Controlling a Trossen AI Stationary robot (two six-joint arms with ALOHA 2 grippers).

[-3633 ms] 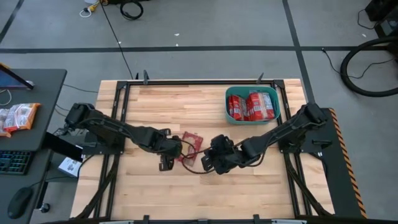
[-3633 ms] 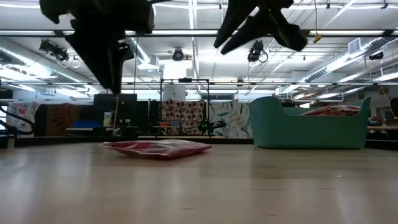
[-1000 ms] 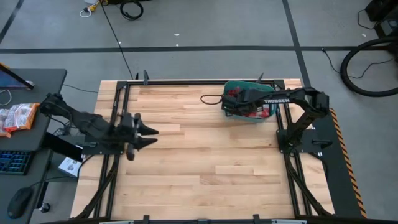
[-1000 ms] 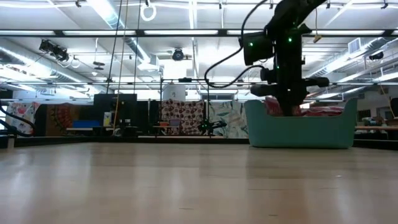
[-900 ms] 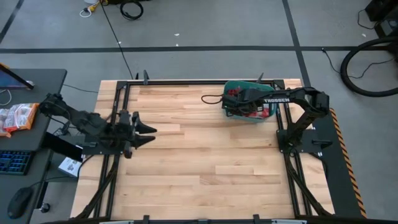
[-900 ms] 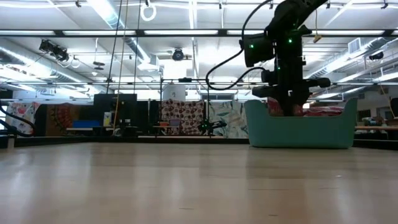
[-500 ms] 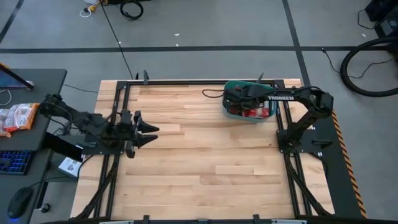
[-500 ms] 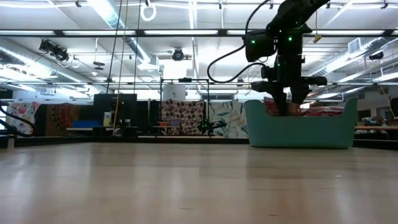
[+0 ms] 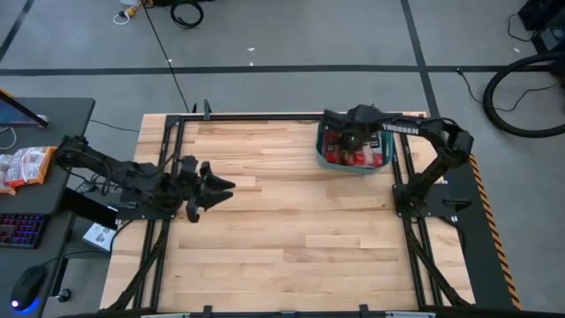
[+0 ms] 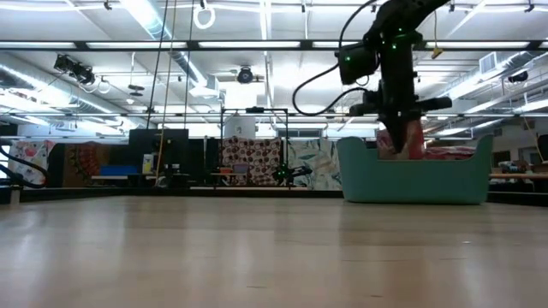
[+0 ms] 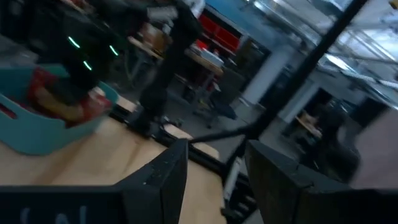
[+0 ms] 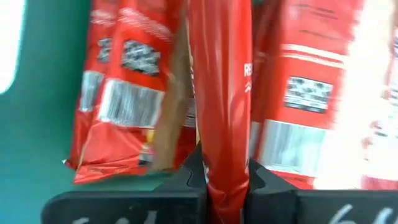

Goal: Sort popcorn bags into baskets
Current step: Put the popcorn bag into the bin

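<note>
The teal basket stands at the table's far right, with several red popcorn bags lying in it. My right gripper is over the basket, shut on one more red bag. In the low view that bag shows just above the basket's rim. In the right wrist view, other bags lie below it against the teal wall. My left gripper is open at the table's left side, its fingers pointing toward the right edge. My right gripper pinches the red bag between its two fingers, on a narrow edge of the bag. The fingers come from above, pointing down into the basket. The bag hangs edge-on below them, over the bags lying in the basket; whether its lower end touches them, I cannot tell.
Bare wood lies between the two arms. A black metal frame runs round the table. On a dark desk left of the table lie orange-and-white packets, a keyboard and a mouse.
My right gripper, now shut on the bag, has turned and moved from the middle of the table to above the basket; in the low view the red bag now shows above the rim. My left gripper has risen.
</note>
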